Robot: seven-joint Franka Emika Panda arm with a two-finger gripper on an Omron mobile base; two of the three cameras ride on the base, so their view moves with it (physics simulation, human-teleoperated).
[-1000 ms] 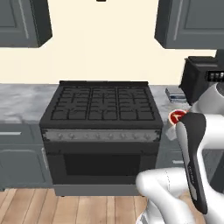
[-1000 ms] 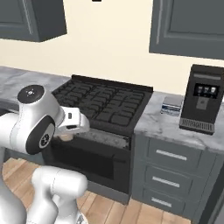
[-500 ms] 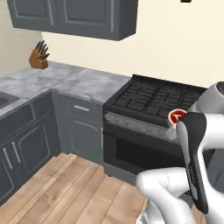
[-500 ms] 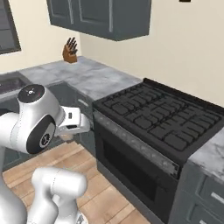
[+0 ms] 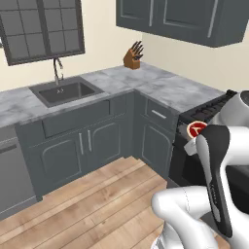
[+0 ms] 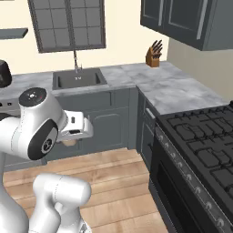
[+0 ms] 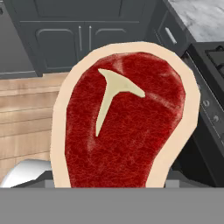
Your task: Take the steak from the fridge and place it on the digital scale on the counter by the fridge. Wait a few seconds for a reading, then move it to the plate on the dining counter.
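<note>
knife block (image 5: 133,55) on corner counter, sink (image 5: 65,92) under window (image 5: 43,28), black stove (image 6: 202,150)

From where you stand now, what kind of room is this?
A home kitchen, rendered. A sink sits under a window, a knife block stands on the marble counter, and a black stove is beside it.

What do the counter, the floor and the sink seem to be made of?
The counter looks like polished marble: grey-white with cloudy veins. The floor looks like wood: warm tan planks with seams between them. The sink looks like metal with a dull grey finish, though the look leaves that open. The steak is raw red meat with a pale rim.
</note>
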